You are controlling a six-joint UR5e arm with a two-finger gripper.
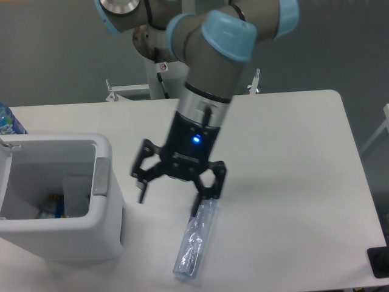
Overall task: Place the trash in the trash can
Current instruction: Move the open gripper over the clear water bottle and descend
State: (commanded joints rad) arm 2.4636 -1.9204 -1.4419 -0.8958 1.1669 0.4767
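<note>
My gripper (176, 184) hangs over the white table (285, 152) with its fingers spread wide and nothing between them, high above the capped end of the crushed bottle (196, 240). I hold it splayed like this because the bottle is a broad, flattened thing, and I judge the fingers need all that room to straddle it.

The bottle lies flat on the table near the front edge, running lengthwise away from the camera, cap end toward me, label facing up. My left-hand finger sits nearly over the cap, while the other finger stands out to the side over bare table, so I am not centred on the body yet.

The bin (61, 207) stands at the table's left end, well apart from the bottle, its mouth open to the top and its grey latch (100, 176) facing my gripper. Some items lie at the bottom of it; whether the wrapper is among them I cannot tell.

A blue-labelled bottle (7, 121) peeks in at the far left edge, behind the bin. It is no concern of mine.

One piece remains to carry, by my reckoning.
</note>
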